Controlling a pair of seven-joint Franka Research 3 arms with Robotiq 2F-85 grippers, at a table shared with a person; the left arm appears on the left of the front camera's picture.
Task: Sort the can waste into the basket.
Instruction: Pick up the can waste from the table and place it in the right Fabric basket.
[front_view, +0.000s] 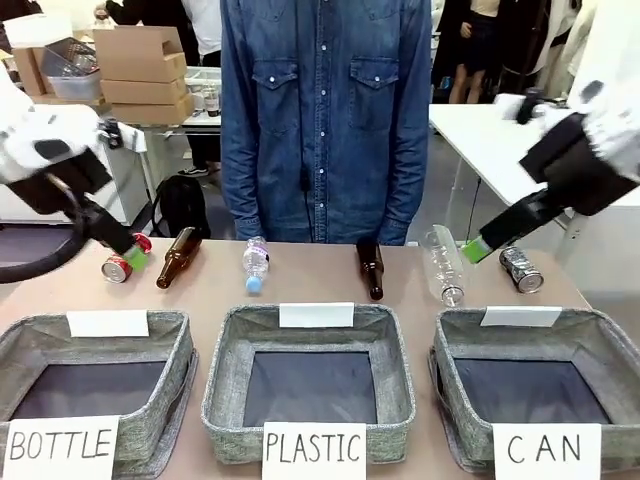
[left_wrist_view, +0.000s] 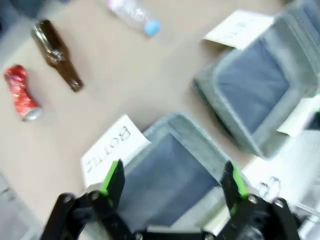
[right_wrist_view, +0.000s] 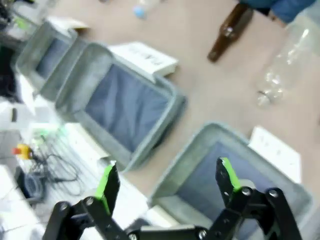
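Left gripper (front_view: 136, 258) (left_wrist_view: 171, 175): jaws spread wide with nothing between them; the green pads (left_wrist_view: 112, 176) are bare. In the left wrist view it hangs over the near end of the basket signed "BOTTLE" (left_wrist_view: 197, 131).
Left gripper's reach: in the front view its green tip shows at middle left, just beside the red can. The wrist view puts that can well apart from the fingers, so they are not touching it.
Red can (front_view: 118, 267) (left_wrist_view: 21, 93): small and dented, red with silver ends, lying on its side on the table (front_view: 310, 285), left of a brown bottle (front_view: 177, 257).
Right gripper (front_view: 476, 250) (right_wrist_view: 167, 175): jaws spread wide and holding nothing. In the front view it slants down from the upper right, its green tip between a clear plastic bottle (front_view: 443, 265) and the dark can.
Dark can (front_view: 521, 269): small and crumpled, dark with silver print, lying on the table at middle right, just behind the far rim of its basket.
Basket signed "CAN" (front_view: 612, 350): grey woven fabric, dark bottom, lower right of the front view, nothing inside.
Other baskets: "PLASTIC" (front_view: 222, 372) in the middle, "BOTTLE" at lower left.
Rest of the row: a small clear bottle with a blue cap (front_view: 256, 265) and a second brown bottle (front_view: 371, 268), both lying down.
Person (front_view: 325, 120): stands at the far side in a denim shirt.
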